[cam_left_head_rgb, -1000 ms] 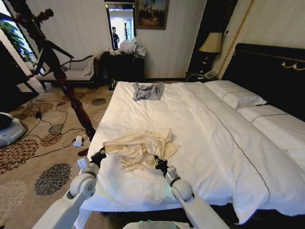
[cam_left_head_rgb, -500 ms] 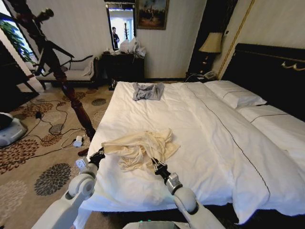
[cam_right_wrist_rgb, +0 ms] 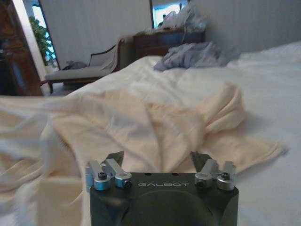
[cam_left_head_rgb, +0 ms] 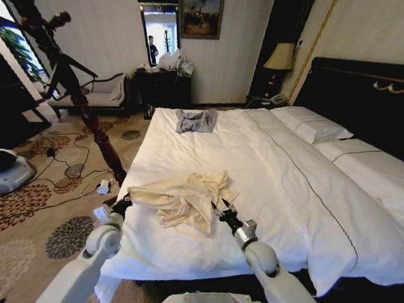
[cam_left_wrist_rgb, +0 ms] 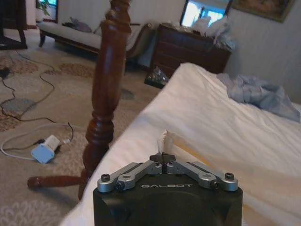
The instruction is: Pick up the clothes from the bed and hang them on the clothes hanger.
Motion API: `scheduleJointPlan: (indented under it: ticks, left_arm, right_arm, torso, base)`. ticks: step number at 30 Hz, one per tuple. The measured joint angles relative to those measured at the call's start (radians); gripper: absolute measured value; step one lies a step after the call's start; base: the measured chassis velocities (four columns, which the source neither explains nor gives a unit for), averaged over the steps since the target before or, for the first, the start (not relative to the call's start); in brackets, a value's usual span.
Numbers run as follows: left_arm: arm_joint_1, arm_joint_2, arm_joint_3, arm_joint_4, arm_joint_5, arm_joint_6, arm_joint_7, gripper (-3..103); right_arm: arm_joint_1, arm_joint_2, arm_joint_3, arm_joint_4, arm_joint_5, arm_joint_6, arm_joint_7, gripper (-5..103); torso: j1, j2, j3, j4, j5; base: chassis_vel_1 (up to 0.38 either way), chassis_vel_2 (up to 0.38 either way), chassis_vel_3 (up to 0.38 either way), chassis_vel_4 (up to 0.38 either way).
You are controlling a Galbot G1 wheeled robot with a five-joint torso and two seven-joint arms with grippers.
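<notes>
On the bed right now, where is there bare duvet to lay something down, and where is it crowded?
Free: white duvet between the cream collared garment and the small grey garment, and the stretch from the cream garment toward the white pillows. Crowded: the near edge, where the left gripper pinches the garment and the open right gripper sits.

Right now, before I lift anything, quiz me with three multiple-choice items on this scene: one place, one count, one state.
1. Where does the grey garment lie on the bed?
A. Far part of the duvet
B. Under the cream clothes
C. On a pillow

2. How many garments lie on the bed?
A. One
B. Two
C. Four

3. What state is the left pincer in?
A. Wide open
B. Shut on the clothes
C. Shut on the bedpost

Key: 1 A, it sits far beyond the cream heap. 2 B, one cream, one grey. 3 B, a cream fold sticks up from its closed tips, while the right pincer stands open.
</notes>
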Motion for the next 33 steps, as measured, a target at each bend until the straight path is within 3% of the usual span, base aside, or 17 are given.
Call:
scheduleJointPlan:
  ticks: [1, 3, 6, 15, 17, 20, 24, 29, 33]
  left_arm:
    - [0.001, 0.004, -0.011, 0.0, -0.005, 0.0, 0.0, 0]
    - [0.003, 0.007, -0.019, 0.0, -0.008, 0.0, 0.0, 0]
    - [0.02, 0.017, -0.045, -0.008, -0.017, 0.001, -0.001, 0]
    - [0.033, 0.015, -0.072, -0.014, -0.028, 0.001, -0.001, 0]
    - [0.031, 0.013, -0.068, -0.014, -0.027, 0.001, -0.001, 0]
    - [0.025, 0.011, -0.058, -0.014, -0.025, 0.002, -0.002, 0]
    - [0.024, 0.016, -0.052, -0.016, -0.024, 0.002, -0.002, 0]
    - [0.028, 0.022, -0.055, -0.02, -0.025, 0.002, -0.003, 0]
    - [0.03, 0.019, -0.055, -0.019, -0.023, 0.002, -0.003, 0]
  right_arm:
    - [0.001, 0.007, -0.014, -0.008, -0.01, 0.0, -0.002, 88]
    - [0.004, 0.014, -0.028, -0.018, -0.022, 0.0, -0.004, 88]
    - [0.022, 0.035, -0.048, -0.051, -0.035, 0.001, -0.001, 99]
    - [0.022, 0.037, -0.057, -0.069, -0.039, 0.004, -0.002, 102]
    - [0.022, 0.039, -0.061, -0.071, -0.046, 0.004, -0.003, 98]
    - [0.021, 0.04, -0.07, -0.082, -0.057, 0.004, -0.008, 83]
    - [0.02, 0.038, -0.072, -0.089, -0.059, 0.007, -0.012, 78]
    - [0.017, 0.031, -0.071, -0.089, -0.055, 0.011, -0.016, 50]
    - [0.017, 0.029, -0.075, -0.089, -0.066, 0.02, -0.019, 39]
  torso:
    - [0.0, 0.0, 0.0, 0.0001, -0.0001]
    - [0.0, 0.0, 0.0, 0.0001, -0.0002]
    - [0.0, 0.0, 0.0, 0.0004, -0.0001]
    - [0.0, 0.0, 0.0, 0.0002, -0.0002]
    - [0.0, 0.0, 0.0, 0.0002, -0.0001]
    - [0.0, 0.0, 0.0, 0.0001, -0.0001]
    - [0.0, 0.0, 0.0, 0.0001, -0.0001]
    - [0.0, 0.0, 0.0, 0.0001, 0.0]
    - [0.0, 0.0, 0.0, 0.0001, -0.0001]
  base:
    - [0.0, 0.0, 0.0, 0.0]
    - [0.0, 0.0, 0.0, 0.0]
    - [0.0, 0.0, 0.0, 0.0]
    - [0.0, 0.0, 0.0, 0.0]
    - [0.0, 0.0, 0.0, 0.0]
    - [0.0, 0.0, 0.0, 0.0]
    - [0.0, 0.0, 0.0, 0.0]
    - [0.0, 0.0, 0.0, 0.0]
    - [0.0, 0.0, 0.0, 0.0]
